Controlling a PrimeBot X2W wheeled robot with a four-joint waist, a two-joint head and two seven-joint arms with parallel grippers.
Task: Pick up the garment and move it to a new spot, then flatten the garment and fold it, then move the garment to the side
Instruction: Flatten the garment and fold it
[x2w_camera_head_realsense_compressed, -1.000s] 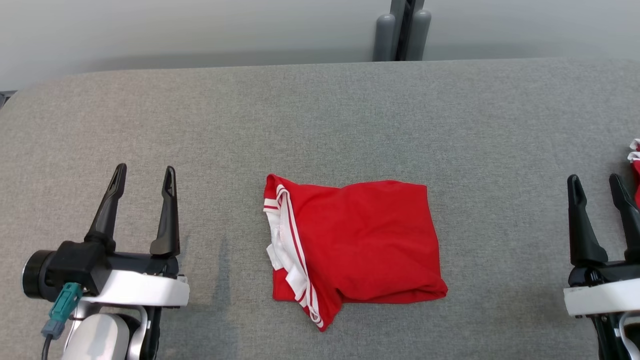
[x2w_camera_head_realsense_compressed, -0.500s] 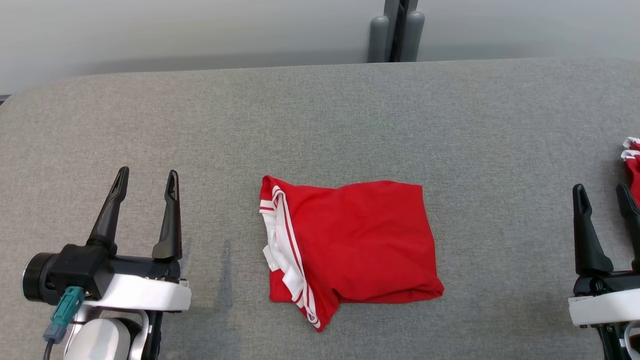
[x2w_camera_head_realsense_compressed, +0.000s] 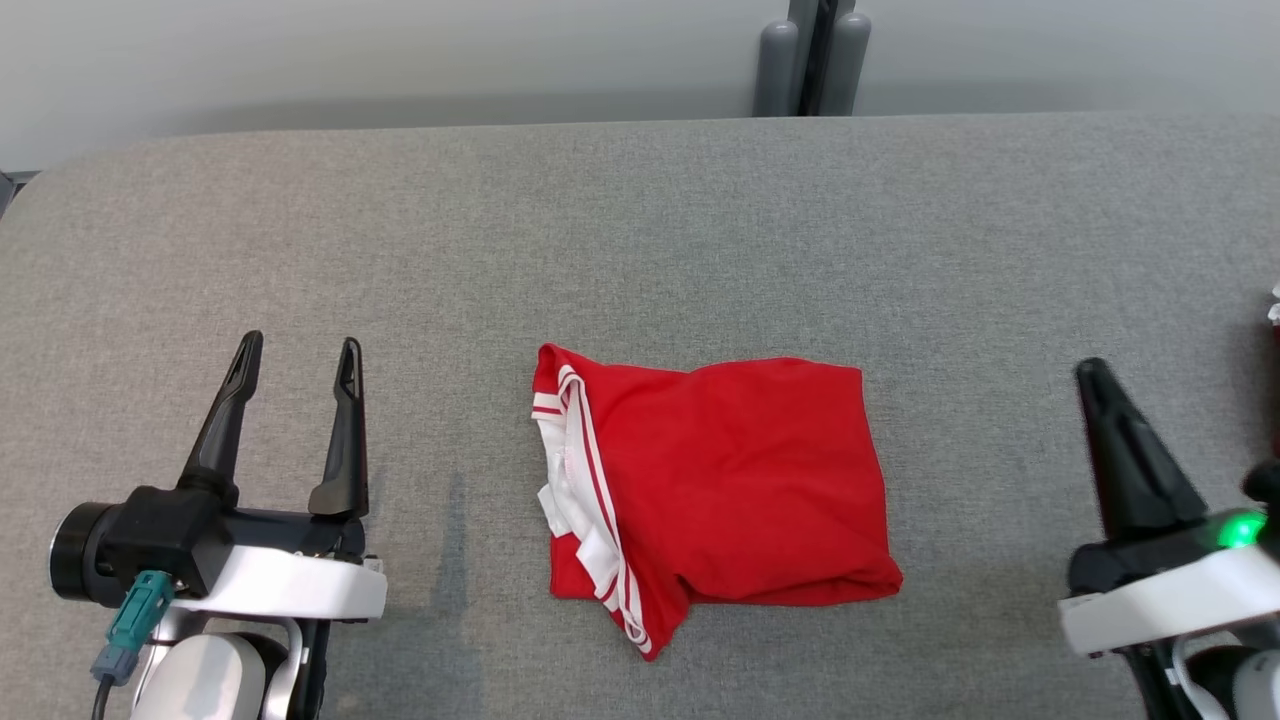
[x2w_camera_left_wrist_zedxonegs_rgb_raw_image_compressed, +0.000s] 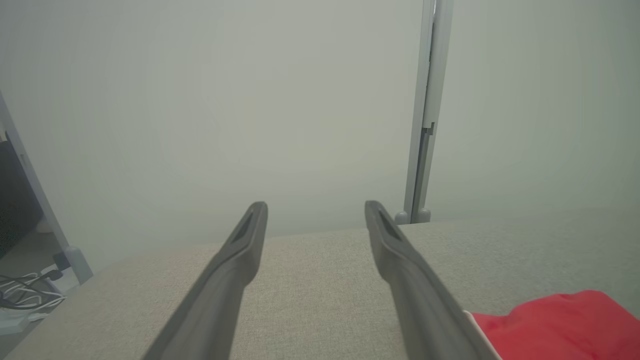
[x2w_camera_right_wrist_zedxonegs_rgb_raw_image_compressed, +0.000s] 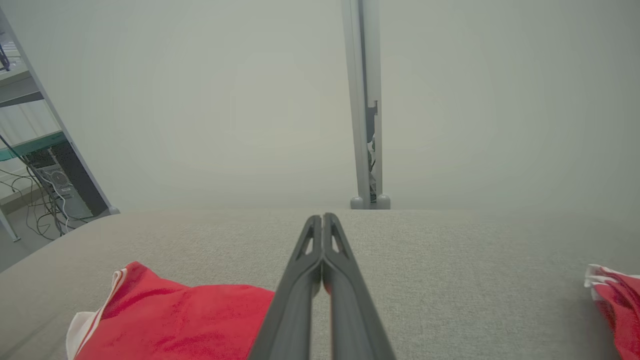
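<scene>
A red garment (x2w_camera_head_realsense_compressed: 715, 490) with white stripes lies folded in the middle of the grey table (x2w_camera_head_realsense_compressed: 640, 230). It also shows as the garment (x2w_camera_left_wrist_zedxonegs_rgb_raw_image_compressed: 560, 325) at the lower right of the left wrist view and the garment (x2w_camera_right_wrist_zedxonegs_rgb_raw_image_compressed: 175, 320) at the lower left of the right wrist view. My left gripper (x2w_camera_head_realsense_compressed: 297, 365) stands open, well to the left of the cloth, with nothing between its fingers; the left gripper (x2w_camera_left_wrist_zedxonegs_rgb_raw_image_compressed: 316, 215) points toward the wall. My right gripper (x2w_camera_head_realsense_compressed: 1092, 375) is shut and empty, right of the cloth; the right gripper (x2w_camera_right_wrist_zedxonegs_rgb_raw_image_compressed: 322, 220) has its fingers pressed together.
A second red and white cloth (x2w_camera_right_wrist_zedxonegs_rgb_raw_image_compressed: 615, 295) lies at the table's far right edge. A grey post (x2w_camera_head_realsense_compressed: 812, 55) stands behind the table against a pale wall. Cables and equipment (x2w_camera_right_wrist_zedxonegs_rgb_raw_image_compressed: 45, 185) sit beyond the table's left end.
My right gripper has shut and shifted a little left and closer. The left gripper stays open and still. The camera has swung slightly.
</scene>
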